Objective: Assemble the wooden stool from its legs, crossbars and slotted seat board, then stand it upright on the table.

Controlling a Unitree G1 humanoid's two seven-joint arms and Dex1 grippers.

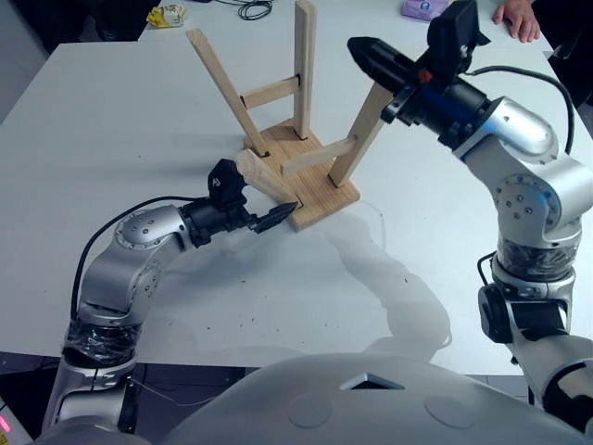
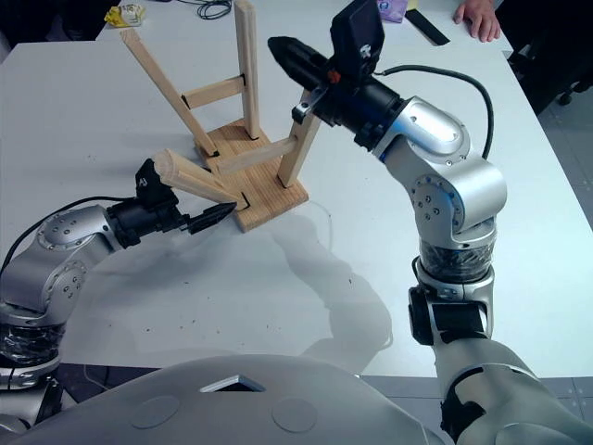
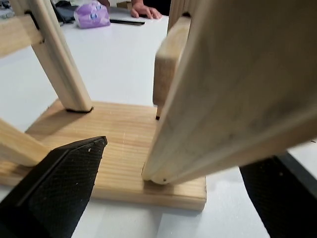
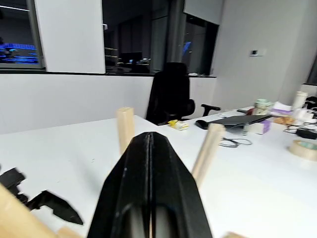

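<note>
**Upturned stool between two grippers on a white table**

One stool is counted, lying upside down. It is made up of one seat board, four legs and two crossbars. Two grippers are seen.

The seat board is laid flat on the white table, just ahead of the left gripper. Three legs are pointed upward from it.

The fourth leg is slanted low. Its long axis runs from the board corner at the left gripper's tips up and back over that gripper. The left gripper's fingers are spread apart, with this leg between them.

The right gripper is held high, its fingers pressed together on nothing. The top of the nearest leg is just beneath it.

Behind, an office chair, dark windows and further cluttered tables are seen.
</note>
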